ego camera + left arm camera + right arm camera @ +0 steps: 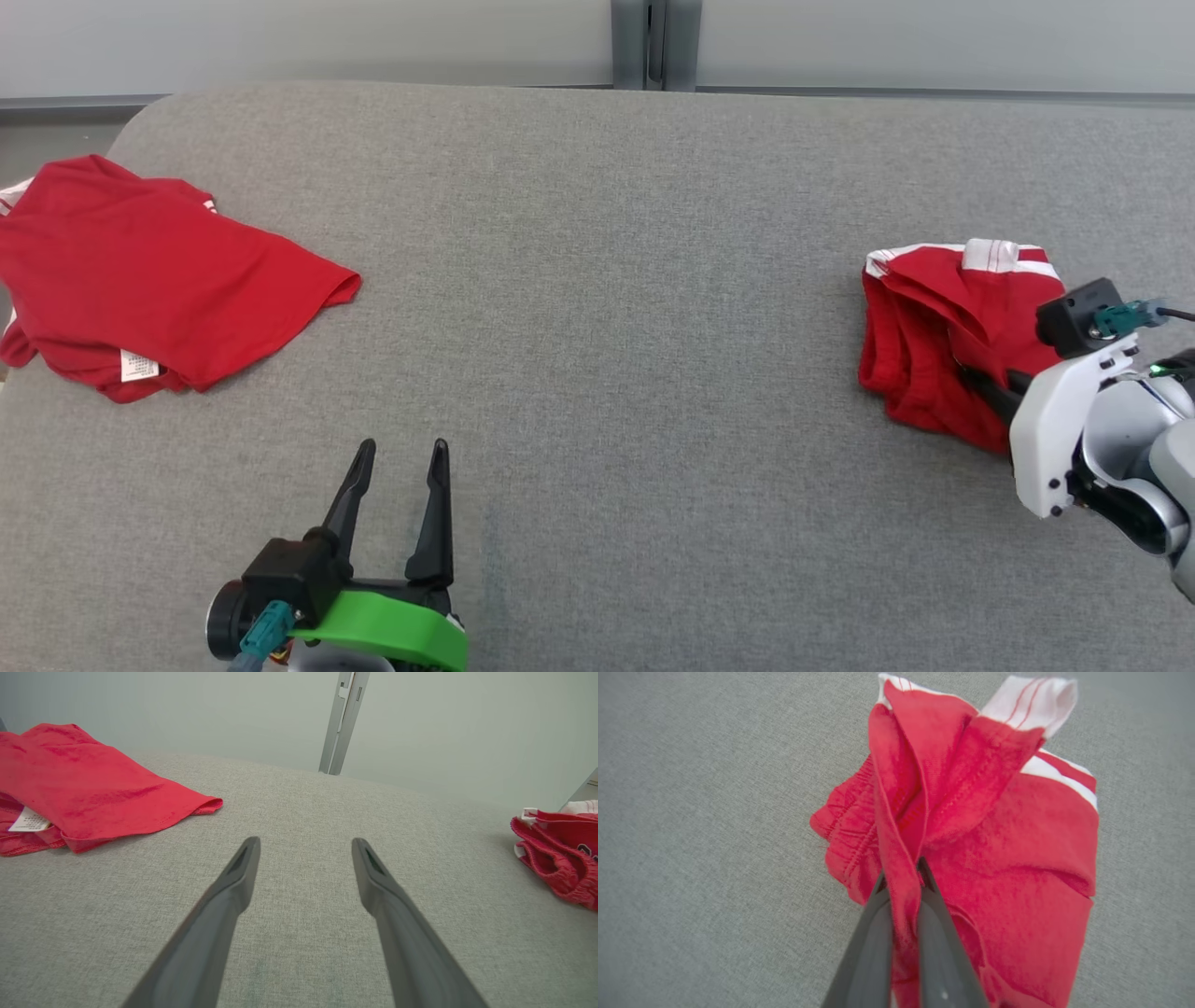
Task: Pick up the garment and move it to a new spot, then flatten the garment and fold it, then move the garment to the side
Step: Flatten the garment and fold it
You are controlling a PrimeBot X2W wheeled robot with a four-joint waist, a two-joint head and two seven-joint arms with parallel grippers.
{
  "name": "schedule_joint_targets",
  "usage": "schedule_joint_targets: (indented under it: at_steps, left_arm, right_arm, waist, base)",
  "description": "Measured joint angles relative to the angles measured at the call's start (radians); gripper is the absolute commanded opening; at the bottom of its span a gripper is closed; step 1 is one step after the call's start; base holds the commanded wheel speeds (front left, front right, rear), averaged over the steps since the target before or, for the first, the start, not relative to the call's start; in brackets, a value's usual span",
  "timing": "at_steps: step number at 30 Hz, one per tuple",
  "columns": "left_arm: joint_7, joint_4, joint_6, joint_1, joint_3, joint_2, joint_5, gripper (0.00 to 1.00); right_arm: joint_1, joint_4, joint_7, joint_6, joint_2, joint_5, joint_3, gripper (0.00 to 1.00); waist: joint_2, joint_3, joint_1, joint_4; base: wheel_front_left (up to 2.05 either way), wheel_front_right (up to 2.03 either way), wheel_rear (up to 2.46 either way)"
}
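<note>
The garment (934,317) is a crumpled red piece with white striped trim and an elastic waistband, bunched at the right side of the grey padded surface (607,280). My right gripper (976,378) comes in from the lower right and is shut on a raised fold of the garment (1008,849); in the right wrist view red cloth is pinched between the closed fingers of the right gripper (903,877). My left gripper (401,448) stands open near the front edge with nothing between its fingers, over bare fabric (306,844). The garment (560,858) lies far to its right.
A second red garment (140,271) with a white label lies spread at the far left, partly over the surface's edge, and appears at the upper left (84,784) in the left wrist view. A grey post (655,42) stands behind the back edge against a pale wall.
</note>
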Motion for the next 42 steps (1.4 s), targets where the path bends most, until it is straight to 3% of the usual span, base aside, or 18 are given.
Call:
schedule_joint_targets:
  at_steps: [1,2,3,12,19,27,32,37,42]
  left_arm:
    - [0.000,0.000,0.000,0.000,-0.004,0.000,-0.001,1.00]
    - [0.000,0.000,0.000,-0.001,-0.010,0.000,-0.001,1.00]
    - [0.000,0.000,0.000,-0.001,-0.013,0.000,-0.001,1.00]
    - [0.000,0.007,0.000,0.000,-0.003,0.000,-0.001,1.00]
    - [0.000,0.008,0.002,0.033,0.011,0.000,0.000,1.00]
    - [0.000,-0.026,0.009,0.111,0.064,-0.001,0.008,1.00]
    - [0.000,-0.054,0.004,0.135,0.096,-0.001,0.033,1.00]
    - [0.000,-0.045,-0.023,0.138,0.119,-0.001,0.073,1.00]
    - [0.000,-0.030,-0.033,0.137,0.135,-0.001,0.089,1.00]
  right_arm:
    - [-0.007,0.009,-0.003,0.000,0.010,-0.022,0.001,0.05]
    - [-0.016,0.017,-0.006,0.000,0.025,-0.031,0.001,0.38]
    - [-0.021,0.020,-0.012,0.000,0.044,-0.038,0.002,1.00]
    - [-0.050,-0.031,-0.095,0.000,0.179,-0.080,0.092,1.00]
    - [0.029,-0.096,-0.235,0.000,0.184,-0.123,0.092,1.00]
    - [0.260,-0.061,-0.505,0.000,0.202,-0.307,-0.204,1.00]
    - [0.377,-0.017,-0.551,0.000,0.262,-0.486,-0.404,1.00]
    - [0.480,-0.084,-0.555,0.000,0.364,-0.618,-0.587,1.00]
    - [0.547,-0.088,-0.555,0.000,0.427,-0.658,-0.649,1.00]
  waist:
    - [0.0000,0.002,0.0000,-0.001]
    - [0.0000,0.003,0.0000,0.000]
    - [0.0000,0.003,0.0000,0.000]
    - [0.0000,-0.014,0.0000,-0.001]
    - [0.0000,-0.053,0.0000,-0.003]
    - [0.0000,-0.131,0.0000,-0.027]
    - [0.0000,-0.162,0.0000,-0.058]
    - [0.0000,-0.183,0.0000,-0.071]
    - [0.0000,-0.190,0.0000,-0.064]
  base:
    - [0.00,0.00,0.00]
    - [0.00,0.00,0.00]
    - [0.00,0.00,0.00]
    - [0.00,0.00,0.00]
    - [0.00,0.00,0.00]
    - [0.00,0.00,0.00]
    - [0.00,0.00,0.00]
    - [0.00,0.00,0.00]
    - [0.00,0.00,0.00]
